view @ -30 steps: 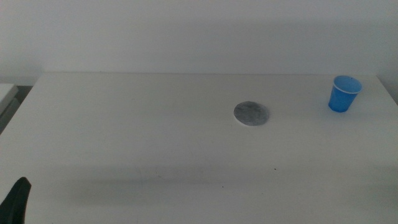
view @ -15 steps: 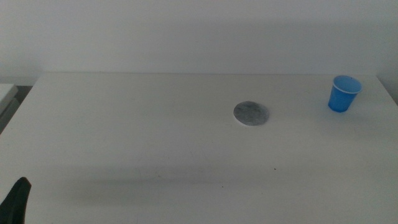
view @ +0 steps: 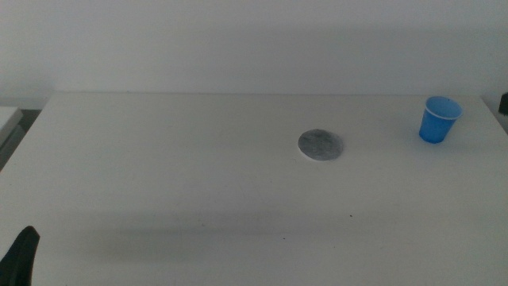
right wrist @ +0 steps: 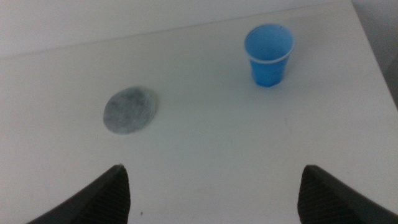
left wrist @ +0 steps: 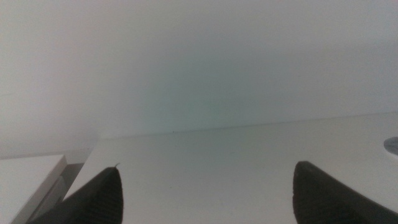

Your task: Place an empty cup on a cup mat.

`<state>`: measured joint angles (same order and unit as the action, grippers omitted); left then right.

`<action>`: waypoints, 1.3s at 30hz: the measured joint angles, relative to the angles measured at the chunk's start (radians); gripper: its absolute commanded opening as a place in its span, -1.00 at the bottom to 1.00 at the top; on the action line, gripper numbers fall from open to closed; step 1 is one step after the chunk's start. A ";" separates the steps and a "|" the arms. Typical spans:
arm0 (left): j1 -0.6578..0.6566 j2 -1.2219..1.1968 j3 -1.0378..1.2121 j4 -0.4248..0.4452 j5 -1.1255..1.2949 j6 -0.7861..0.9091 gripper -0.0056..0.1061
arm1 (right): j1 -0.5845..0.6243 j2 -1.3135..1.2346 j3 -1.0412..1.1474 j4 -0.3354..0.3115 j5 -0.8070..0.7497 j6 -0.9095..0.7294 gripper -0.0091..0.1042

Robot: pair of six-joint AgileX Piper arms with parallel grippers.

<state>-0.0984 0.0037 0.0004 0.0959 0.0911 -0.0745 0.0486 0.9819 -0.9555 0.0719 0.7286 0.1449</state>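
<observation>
At the lower left corner of the middle view, the left gripper [view: 21, 256] shows only as a dark tip, where it also sat in the 2 earlier middle pictures; in its own wrist view its 2 jaws stand wide apart with nothing between them, so this arm looks to be waiting. Moving right, the white table [view: 159, 159] is bare up to the cup mat [view: 321, 145], a flat grey mottled disc lying a little right of centre, unmoved over the last second. Further right, near the upper right of the frame and well apart from the mat, the blue cup [view: 439, 119] stands upright and empty, also unmoved. The 1 change is at the far right edge: a small dark shape [view: 503, 103] has just appeared there, likely part of the right arm coming in. The right wrist view shows the right gripper [right wrist: 214, 193] with jaws spread wide, holding nothing, and looking down on both cup [right wrist: 268, 54] and mat [right wrist: 129, 110]. The approach to the cup seems to be only beginning.
</observation>
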 measured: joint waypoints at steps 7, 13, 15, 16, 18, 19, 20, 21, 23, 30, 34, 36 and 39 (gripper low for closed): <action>0.000 0.000 0.000 0.000 0.000 0.000 0.78 | -0.065 0.234 -0.214 -0.067 0.105 0.122 0.54; 0.000 0.000 0.000 0.000 0.000 0.000 0.78 | -0.163 0.503 -0.481 -0.043 0.216 0.094 0.48; 0.000 0.000 0.000 0.000 0.000 0.000 0.78 | -0.178 0.596 -0.558 -0.025 0.232 0.076 0.48; 0.000 0.000 0.000 0.000 0.000 0.000 0.78 | -0.180 0.642 -0.605 -0.016 0.236 0.066 0.48; 0.000 0.000 0.000 0.000 0.000 0.000 0.78 | -0.180 0.721 -0.669 -0.005 0.241 0.056 0.48; 0.000 0.000 0.000 0.000 0.000 0.000 0.78 | -0.180 0.762 -0.701 0.002 0.244 0.051 0.48; 0.000 0.000 0.000 0.000 0.000 0.000 0.78 | -0.180 0.795 -0.724 0.005 0.245 0.049 0.48; 0.000 0.000 0.000 0.000 0.000 0.000 0.78 | -0.180 0.835 -0.751 0.009 0.245 0.046 0.48; 0.000 0.000 0.000 0.000 0.000 0.000 0.78 | -0.180 0.910 -0.795 0.009 0.245 0.044 0.48; 0.000 0.000 0.000 0.000 0.000 0.000 0.78 | -0.180 1.098 -0.863 0.012 0.206 0.037 0.48; 0.000 0.000 0.000 0.000 0.000 0.000 0.78 | -0.180 1.175 -0.863 0.021 0.177 0.037 0.36; 0.000 0.000 0.000 0.000 0.000 0.000 0.78 | -0.180 1.203 -0.863 0.031 0.163 0.037 0.16; 0.000 0.000 0.000 0.000 0.000 0.000 0.78 | -0.180 1.234 -0.863 0.047 0.132 0.037 -0.20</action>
<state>-0.0984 0.0037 0.0004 0.0959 0.0911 -0.0745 -0.1314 2.2163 -1.8189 0.1187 0.8603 0.1824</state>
